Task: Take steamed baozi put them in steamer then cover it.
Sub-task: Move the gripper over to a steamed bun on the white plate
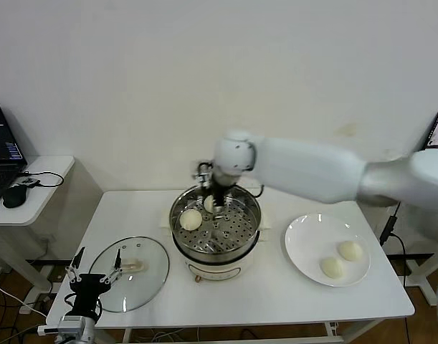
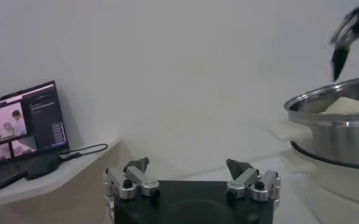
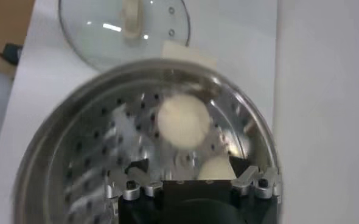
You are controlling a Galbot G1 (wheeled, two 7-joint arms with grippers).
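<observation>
The right end effector (image 1: 213,202) was lowered into the steamer (image 1: 216,228) at its far side, and a steamed baozi (image 3: 215,168) was seen between its fingers on the perforated tray, so the bun was judged to have just been released. That spot was presumably chosen because another baozi (image 1: 191,219) already lay on the tray toward the robot's left, leaving the far part free. Two more baozi (image 1: 332,267) (image 1: 350,251) rested side by side on the white plate (image 1: 302,233) to the right of the steamer, within easy reach of the right arm. The glass lid (image 1: 150,281) lay flat on the desk (image 1: 276,304) to the left of the steamer, handle up, kept out of the way until the covering step. The left end effector (image 1: 95,276) was held with its fingers spread wide and empty, at the near-left edge of the lid, probably waiting to lift it.
</observation>
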